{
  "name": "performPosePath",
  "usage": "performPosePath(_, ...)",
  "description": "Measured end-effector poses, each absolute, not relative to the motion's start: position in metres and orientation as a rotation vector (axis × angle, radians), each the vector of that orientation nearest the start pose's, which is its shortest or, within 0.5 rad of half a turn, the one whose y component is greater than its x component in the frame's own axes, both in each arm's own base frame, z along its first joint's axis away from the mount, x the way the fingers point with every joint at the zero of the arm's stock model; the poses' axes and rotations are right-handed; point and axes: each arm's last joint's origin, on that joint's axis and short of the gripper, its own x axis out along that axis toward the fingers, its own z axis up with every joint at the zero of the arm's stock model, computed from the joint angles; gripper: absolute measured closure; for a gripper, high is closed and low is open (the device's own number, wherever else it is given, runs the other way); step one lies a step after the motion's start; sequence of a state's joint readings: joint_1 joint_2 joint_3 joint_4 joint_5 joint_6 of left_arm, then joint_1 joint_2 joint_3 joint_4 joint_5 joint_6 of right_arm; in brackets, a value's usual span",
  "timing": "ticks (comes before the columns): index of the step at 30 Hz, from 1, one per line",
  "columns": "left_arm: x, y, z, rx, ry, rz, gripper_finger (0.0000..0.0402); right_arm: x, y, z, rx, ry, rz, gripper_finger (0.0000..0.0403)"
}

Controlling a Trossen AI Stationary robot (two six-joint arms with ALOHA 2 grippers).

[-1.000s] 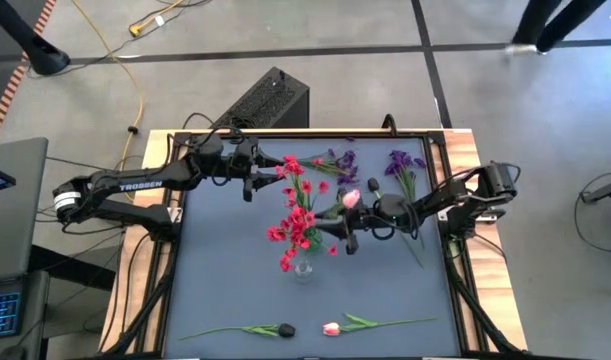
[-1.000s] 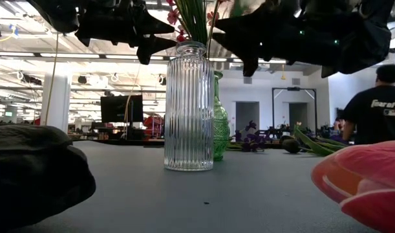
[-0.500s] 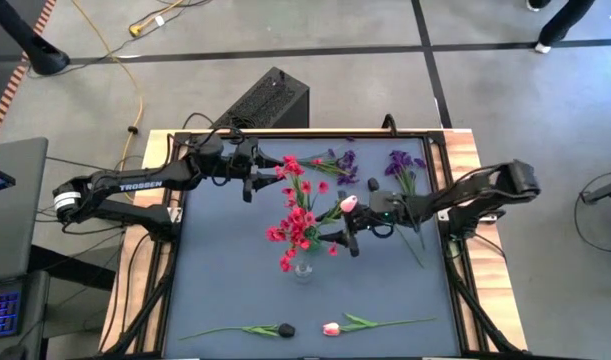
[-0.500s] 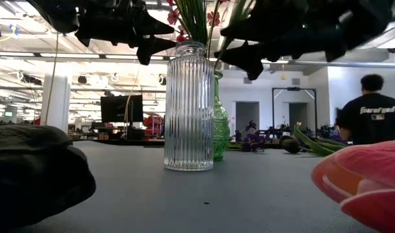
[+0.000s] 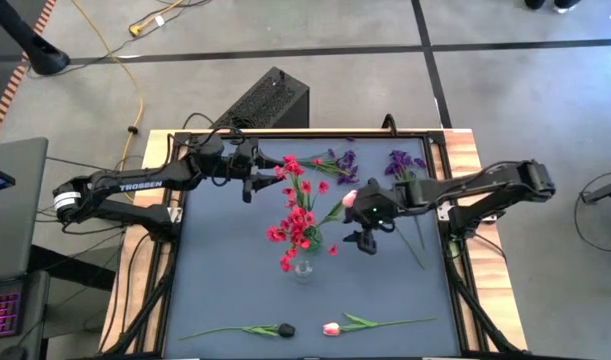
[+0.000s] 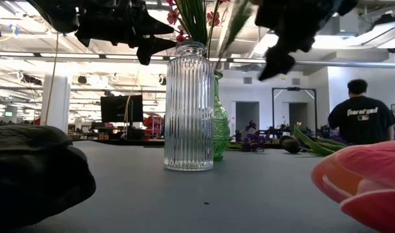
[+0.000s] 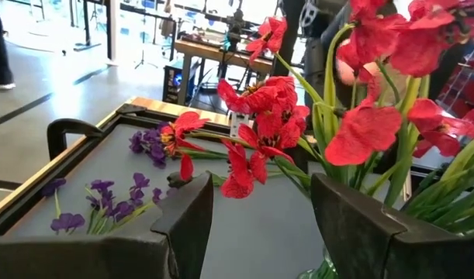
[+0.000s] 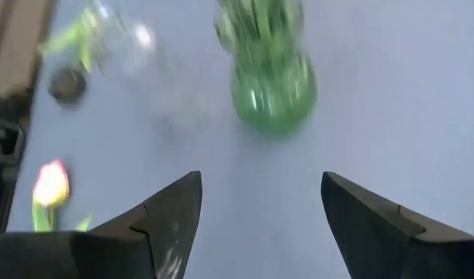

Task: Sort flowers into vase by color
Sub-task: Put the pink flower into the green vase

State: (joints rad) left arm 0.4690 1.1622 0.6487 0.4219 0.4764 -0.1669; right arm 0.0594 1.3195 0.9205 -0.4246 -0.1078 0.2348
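A clear ribbed vase (image 6: 189, 107) and a green vase (image 8: 274, 85) behind it stand mid-table. Red flowers (image 5: 297, 215) rise from the green vase on green stems, and a pink tulip (image 5: 349, 198) leans out beside the red blossoms. My left gripper (image 7: 260, 194) hangs level and open on the far-left side of the red flowers (image 7: 260, 139), nothing between its fingers. My right gripper (image 5: 365, 238) hovers open to the right of the vases, fingers slanting down, also empty (image 8: 260, 182). Purple flowers (image 5: 337, 160) (image 5: 401, 165) lie at the far side.
A dark tulip (image 5: 283, 330) and a pink tulip (image 5: 331, 328) lie on the mat near the front edge. A raised black frame (image 5: 447, 200) borders the mat. A person (image 6: 362, 120) stands in the room beyond.
My right gripper has come down, tipped its fingers from level to slanting down, and drawn back a little toward the table's right edge, away from the vases. The pink tulip beside the red flowers has stayed where it was. The person in the background has walked left.
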Motion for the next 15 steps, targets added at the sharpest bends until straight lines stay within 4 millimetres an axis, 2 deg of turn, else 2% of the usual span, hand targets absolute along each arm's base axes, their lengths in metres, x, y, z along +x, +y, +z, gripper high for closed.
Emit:
performPosePath(5,0.23,0.101,0.268,-0.214,0.093,-0.015,0.0196,0.259,0.023,0.245,0.29,1.005,0.021,0.011)
performPosePath(15,0.23,0.101,0.268,-0.216,0.096,-0.014,0.0196,0.249,0.052,0.242,0.402,1.117,0.086,0.011)
